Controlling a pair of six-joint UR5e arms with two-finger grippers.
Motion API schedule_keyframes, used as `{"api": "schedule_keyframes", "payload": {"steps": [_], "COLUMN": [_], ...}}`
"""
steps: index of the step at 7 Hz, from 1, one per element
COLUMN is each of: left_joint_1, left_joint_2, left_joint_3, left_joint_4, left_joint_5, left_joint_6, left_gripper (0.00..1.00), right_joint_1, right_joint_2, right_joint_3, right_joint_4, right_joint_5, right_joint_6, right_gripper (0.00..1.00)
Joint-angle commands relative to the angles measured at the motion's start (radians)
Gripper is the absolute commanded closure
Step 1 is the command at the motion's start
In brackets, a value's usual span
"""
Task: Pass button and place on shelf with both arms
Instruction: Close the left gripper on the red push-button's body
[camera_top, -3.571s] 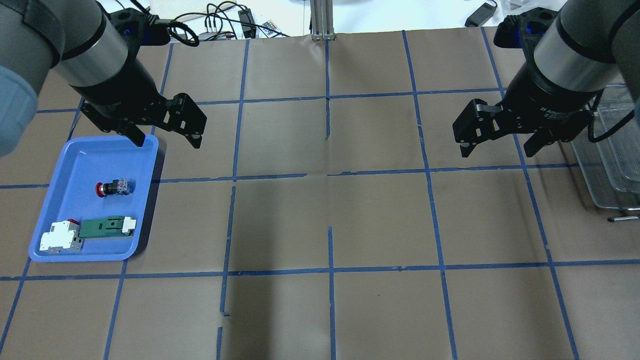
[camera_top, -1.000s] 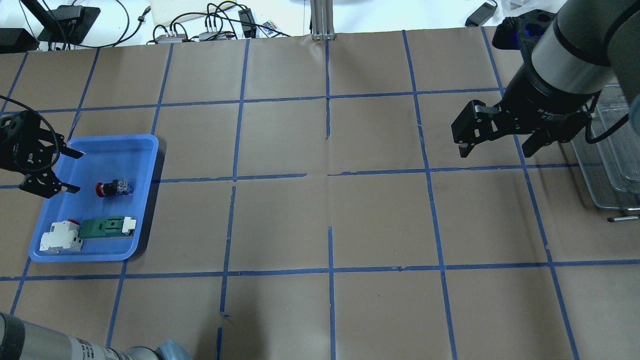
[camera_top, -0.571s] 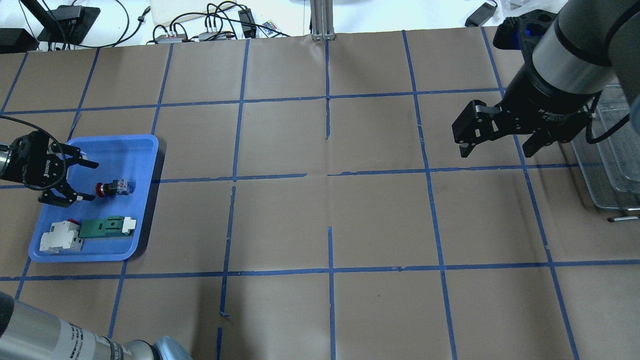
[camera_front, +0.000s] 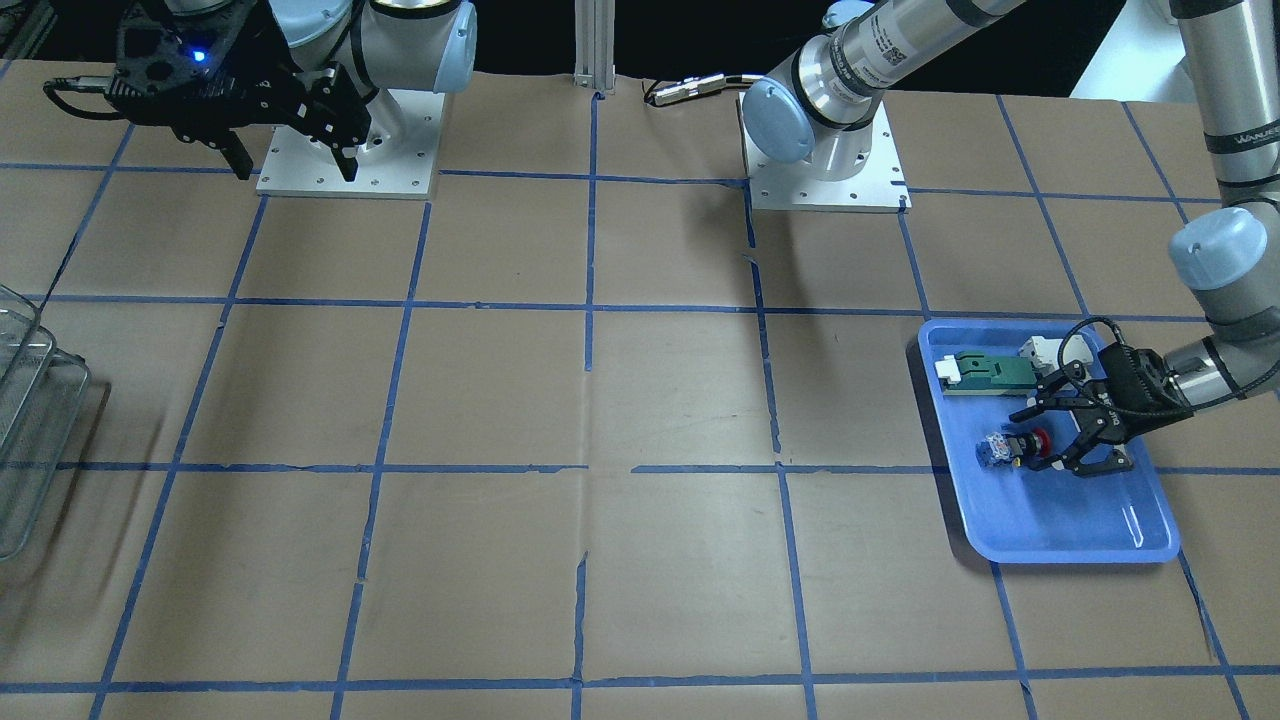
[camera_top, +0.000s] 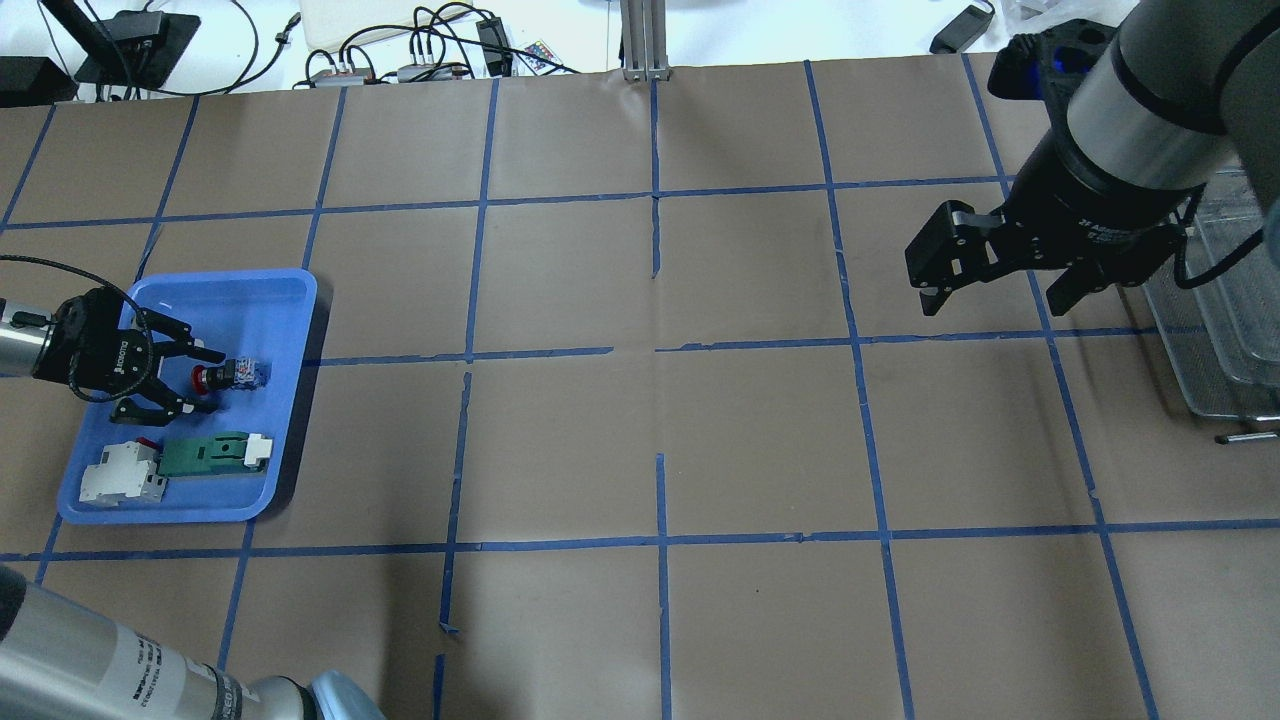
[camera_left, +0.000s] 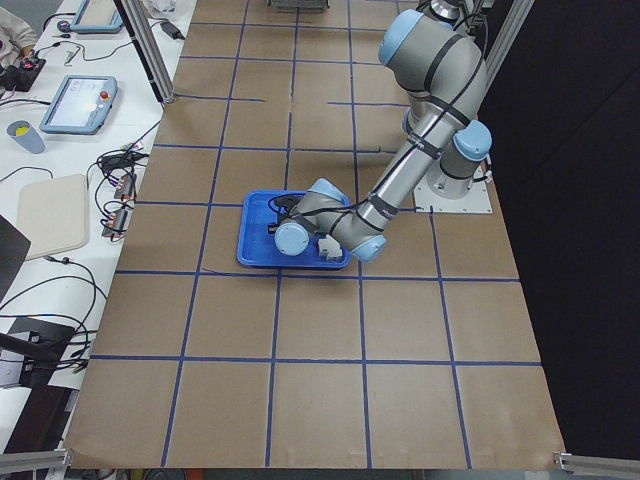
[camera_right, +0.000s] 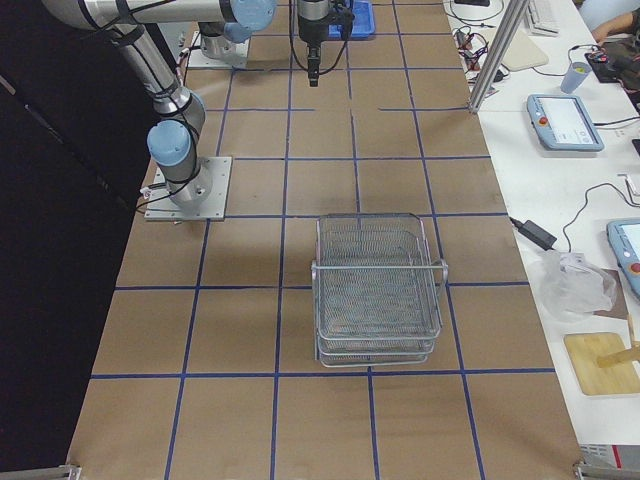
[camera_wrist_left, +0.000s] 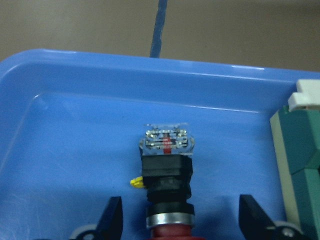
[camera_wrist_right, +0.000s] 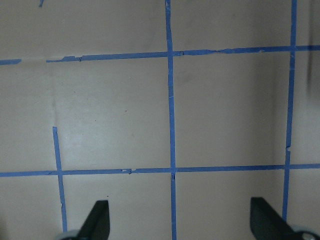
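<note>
Bright, even light from above on the tabletop (camera_top: 760, 440), and every shadow is soft. Broad dim bands run down the brown paper in the overhead view. The tray (camera_top: 290, 300) throws a dark edge on the side far from the left jaws. The left wrist view is close and soft: the button (camera_wrist_left: 166, 172) between those jaws blurs toward its red cap, its clear rear block glints, and a white sheen runs along the tray rim ahead. Under the right jaws the paper looks pale and washed, shaded grey down one edge. Both side views drop to black past the tabletop's edge.
</note>
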Motion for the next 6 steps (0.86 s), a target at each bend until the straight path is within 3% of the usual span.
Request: {"api": "schedule_keyframes", "payload": {"steps": [1, 3, 5, 6], "left_joint_1": [0.000, -0.006, -0.056, -0.124], "left_joint_2": [0.001, 0.023, 0.065, 0.091], "left_joint_3": [0.005, 0.010, 0.010, 0.010], "left_joint_4": [0.000, -0.015, -0.053, -0.080], "left_joint_5": [-0.003, -0.009, -0.064, -0.070], "left_joint_6": [0.001, -0.020, -0.026, -0.067], "left_gripper": [0.83, 1.00, 1.00, 1.00], "right_joint_1": [-0.002, 0.000, 0.001, -0.002], "right_joint_2": [0.008, 0.025, 0.054, 0.071], "right_joint_3": [0.001, 0.010, 0.010, 0.009], "right_joint_4": [0.000, -0.017, -0.075, -0.066], "right_joint_5": [-0.001, 0.018, 0.021, 0.032], "right_joint_6": [0.093, 0.515, 0.867, 0.884], "right_gripper": [0.00, 0.00, 0.00, 0.00]}}
